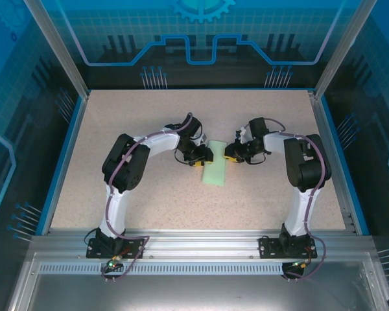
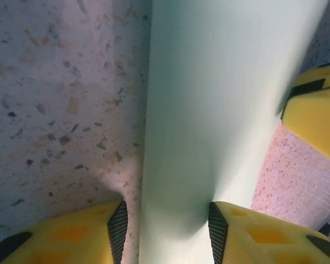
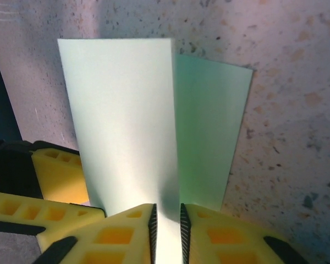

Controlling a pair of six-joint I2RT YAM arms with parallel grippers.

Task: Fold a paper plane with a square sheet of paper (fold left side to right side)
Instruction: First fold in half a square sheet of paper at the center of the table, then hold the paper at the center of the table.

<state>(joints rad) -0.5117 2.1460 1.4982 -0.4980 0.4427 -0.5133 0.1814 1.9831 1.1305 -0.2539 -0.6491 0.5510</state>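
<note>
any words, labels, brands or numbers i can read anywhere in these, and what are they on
There is no readable text here.
The pale mint-green sheet of paper is blank.
The blue back wall carries a gear sign and circuit-like lines, but no letters or numbers.

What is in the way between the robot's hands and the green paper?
Nothing visible. The square sheet of paper, partly folded, runs right between the fingers of the left gripper and of the right gripper.
</note>
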